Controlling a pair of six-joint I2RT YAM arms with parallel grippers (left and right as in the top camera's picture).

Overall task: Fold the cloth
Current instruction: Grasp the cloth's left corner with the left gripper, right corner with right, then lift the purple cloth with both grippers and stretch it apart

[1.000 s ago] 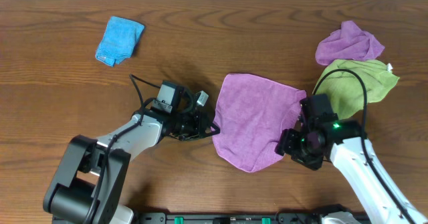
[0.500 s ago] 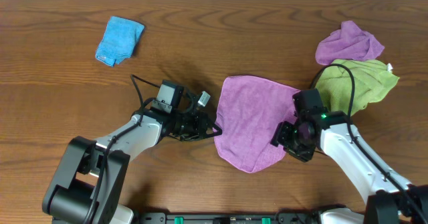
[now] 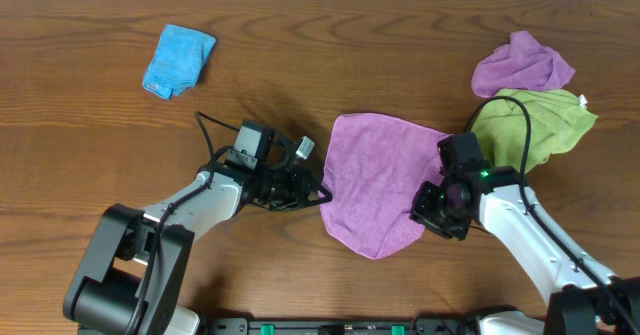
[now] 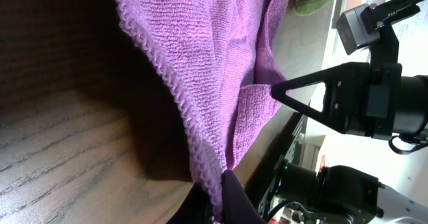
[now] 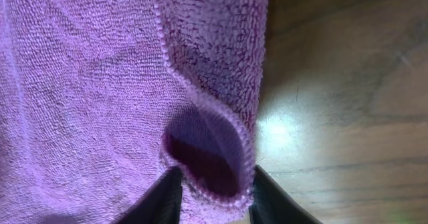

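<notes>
the fingers (image 4: 234, 200) of the left gripper (image 3: 320, 193) are pressed fully together, with the stitched hem of the cloth (image 3: 375, 180) nipped between their tips. from the left wrist view that hem runs up and away from the pinch, and a dark shadow lies under it on the table (image 3: 400, 35). the fingers (image 5: 165, 198) of the right gripper (image 3: 427, 211) stand a little apart on either side of a small raised loop of the cloth's hem, and both touch the loop, but they are still closing on it at the opposite edge.

the cloth, pinkish-mauve, lies spread and slightly rumpled on the wooden table between the two arms, towards the near edge. the left gripper is at its left edge and the right gripper at its lower right edge. its upper right corner is just beside a lime-green cloth (image 3: 535, 125), and a violet cloth (image 3: 522, 65) lies bunched beyond that. a folded blue cloth (image 3: 180, 60) sits well apart at the far left.
</notes>
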